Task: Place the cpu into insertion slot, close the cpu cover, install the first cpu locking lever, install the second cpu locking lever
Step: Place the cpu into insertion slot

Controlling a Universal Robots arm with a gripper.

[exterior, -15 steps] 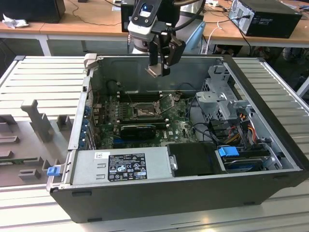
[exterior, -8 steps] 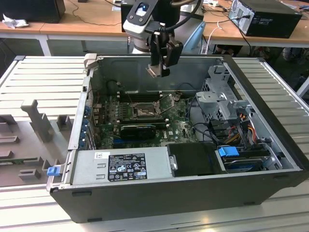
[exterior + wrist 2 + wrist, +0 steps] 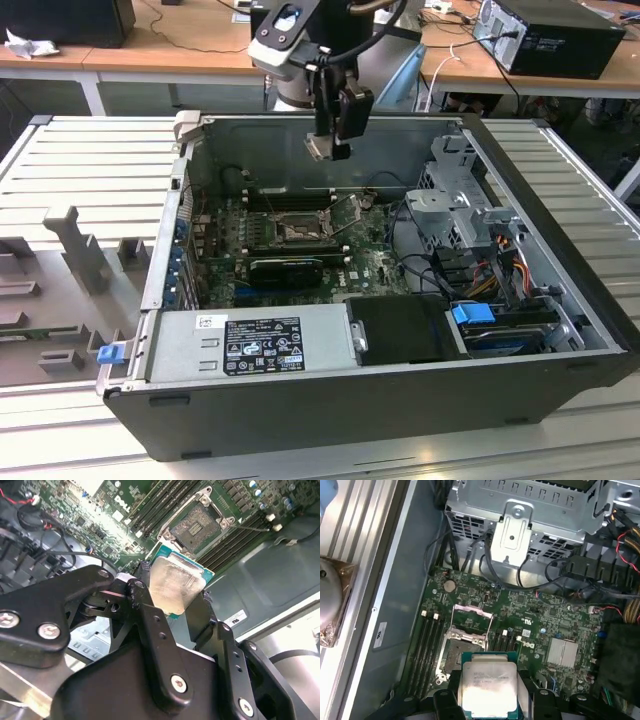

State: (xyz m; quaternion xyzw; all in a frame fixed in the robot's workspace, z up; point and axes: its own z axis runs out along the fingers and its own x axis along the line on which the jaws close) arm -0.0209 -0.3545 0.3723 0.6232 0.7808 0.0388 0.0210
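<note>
Above the insertion slot (image 3: 458, 652), the tool (image 3: 328, 148) clamps the cpu (image 3: 489, 686), its gripped edges hidden behind black fingers (image 3: 150, 615).

Ribbed aluminium table (image 3: 90, 150) carries open computer case (image 3: 300, 420); grey fixture blocks (image 3: 75, 245) beside.

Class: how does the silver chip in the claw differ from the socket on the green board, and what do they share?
The pale silver square cpu is bright and smooth; the dark metal-framed insertion slot has a greyish centre. The cpu hangs in the claw above the green board; the slot lies on it, empty. Both are square.
</note>
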